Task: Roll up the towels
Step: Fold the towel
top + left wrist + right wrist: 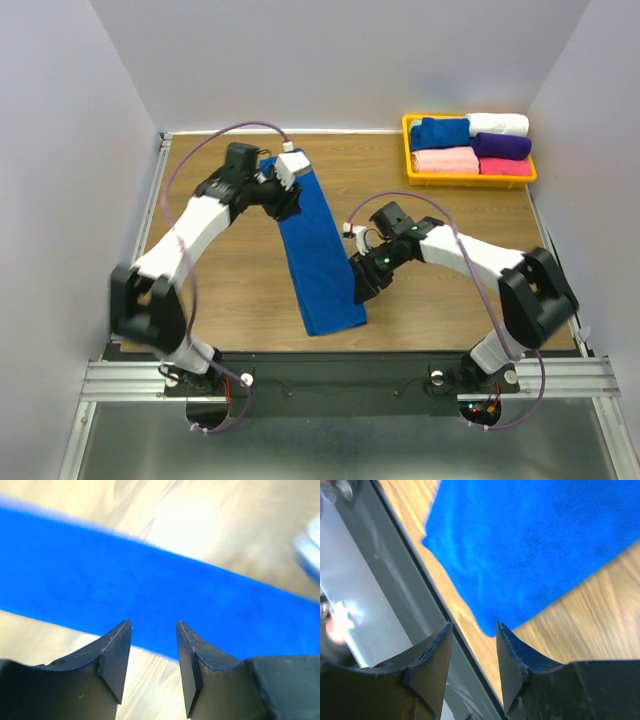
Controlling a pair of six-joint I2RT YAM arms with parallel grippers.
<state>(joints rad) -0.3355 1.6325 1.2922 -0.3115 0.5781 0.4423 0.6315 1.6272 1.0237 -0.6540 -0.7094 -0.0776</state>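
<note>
Wood counter (230, 290) first, and the long blue towel (320, 260) lies flat on it, slanting from far to near. Off to that towel's far right sits the yellow tray (470, 180), packed full: a second blue towel (440, 132), a white towel (497, 123), a purple towel (502, 145), a pale pink towel (445, 160) and a hot pink towel (505, 167). The left end effector (153, 625) hovers over the long towel's far end, jaws moderately parted, empty. The right end effector (473, 626) is at the towel's near right corner, jaws likewise parted, gripping nothing.

Towel (318, 250) plain royal blue; tray (470, 181) yel.; table (250, 290) wood-grain brn.
</note>
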